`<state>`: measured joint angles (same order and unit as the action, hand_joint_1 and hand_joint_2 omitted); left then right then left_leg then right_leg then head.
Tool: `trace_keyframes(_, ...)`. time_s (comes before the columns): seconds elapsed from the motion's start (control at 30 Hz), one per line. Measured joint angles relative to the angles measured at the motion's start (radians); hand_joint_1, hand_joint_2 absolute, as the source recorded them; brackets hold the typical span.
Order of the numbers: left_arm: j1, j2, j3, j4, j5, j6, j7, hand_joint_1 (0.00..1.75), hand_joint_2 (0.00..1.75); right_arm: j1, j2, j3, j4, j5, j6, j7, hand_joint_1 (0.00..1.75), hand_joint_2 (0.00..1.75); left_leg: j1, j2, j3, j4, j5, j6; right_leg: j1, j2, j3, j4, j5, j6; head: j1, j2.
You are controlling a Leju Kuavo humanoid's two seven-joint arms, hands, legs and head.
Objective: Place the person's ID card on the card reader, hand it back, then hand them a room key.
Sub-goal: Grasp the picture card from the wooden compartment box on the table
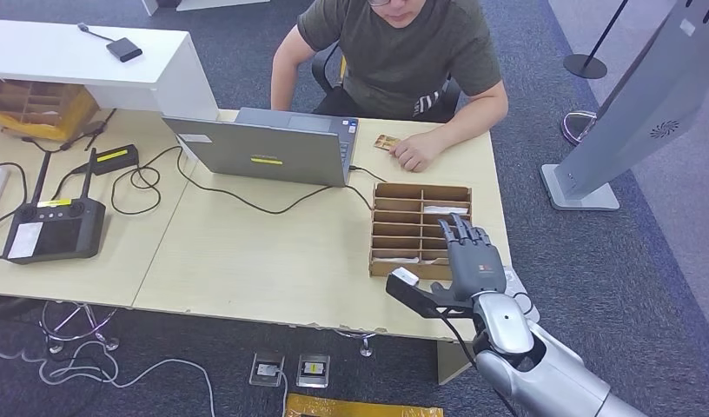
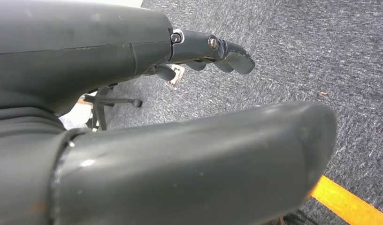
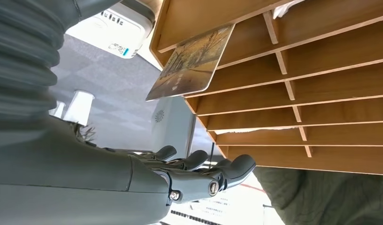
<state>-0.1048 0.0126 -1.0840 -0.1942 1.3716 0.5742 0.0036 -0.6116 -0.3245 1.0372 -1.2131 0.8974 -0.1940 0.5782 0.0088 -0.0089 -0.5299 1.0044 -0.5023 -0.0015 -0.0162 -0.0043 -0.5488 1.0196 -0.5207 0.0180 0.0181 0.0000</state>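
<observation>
In the head view, the right hand [image 1: 468, 256] is seen raised over the near right corner of the wooden slotted tray [image 1: 420, 228] on the worktop [image 1: 247, 252], fingers [image 1: 461, 233] spread and extended, nothing held. Beyond the tray, a card [image 1: 387, 142] lies on the worktop just beside the person's hand [image 1: 416, 152], next to the laptop [image 1: 273, 148]. In the left wrist view, the left hand [image 2: 133, 93] is shown above grey carpet [image 2: 297, 56], its fingers [image 2: 227, 51] gently curled with nothing held. In the right wrist view, a picture-printed card [image 3: 192, 63] is seen sticking out of a slot at the tray's [image 3: 293, 93] end, apart from the right hand's extended fingers [image 3: 218, 176]
</observation>
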Motion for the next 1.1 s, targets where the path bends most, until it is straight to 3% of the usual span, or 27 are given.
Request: trace_keyframes(1.1, 0.000, 0.001, -0.003, 0.000, 0.003, 0.005, 0.005, 0.00, 0.00, -0.010, -0.029, -0.014, -0.001, -0.040, 0.032, 0.010, 0.00, 1.75, 0.000, 0.000, 0.000, 0.000, 0.000, 0.000, 0.000, 0.001, 0.000, 0.000, 0.000, 0.000, 0.000, 0.000)
